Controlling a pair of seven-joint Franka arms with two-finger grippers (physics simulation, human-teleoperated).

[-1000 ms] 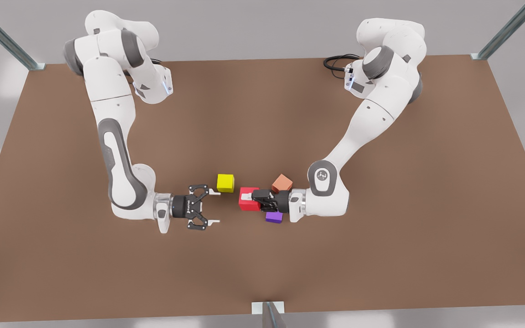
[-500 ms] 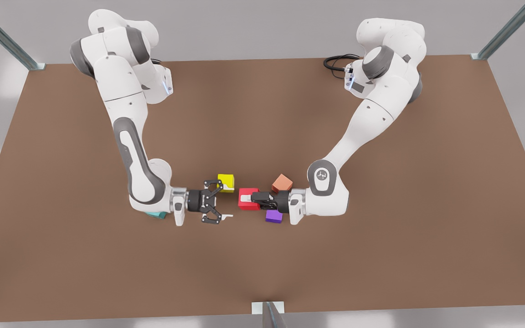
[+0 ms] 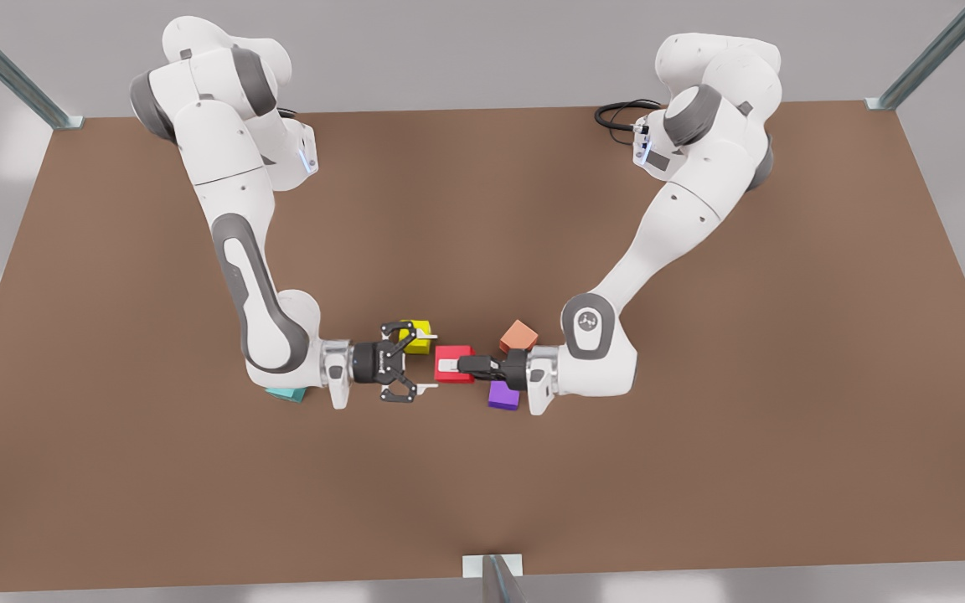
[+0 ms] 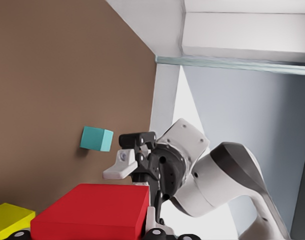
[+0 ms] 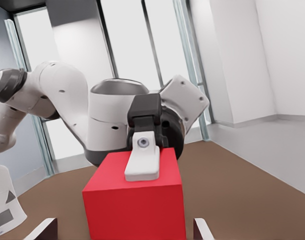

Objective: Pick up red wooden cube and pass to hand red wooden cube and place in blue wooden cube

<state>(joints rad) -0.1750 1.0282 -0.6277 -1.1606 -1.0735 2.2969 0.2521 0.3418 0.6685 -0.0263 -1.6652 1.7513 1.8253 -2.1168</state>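
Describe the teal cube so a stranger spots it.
Start at the arm on the front view's left, whose open right gripper faces the red wooden cube held by the left gripper. The blue wooden cube sits under that arm's wrist. It alone is teal.

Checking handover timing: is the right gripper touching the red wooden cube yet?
Apart. The right wrist view shows a gap between each open fingertip of the right gripper and the red wooden cube, held by the left gripper.

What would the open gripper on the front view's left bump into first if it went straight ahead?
Most likely the red wooden cube, held by the left gripper: the open right gripper points straight at it.
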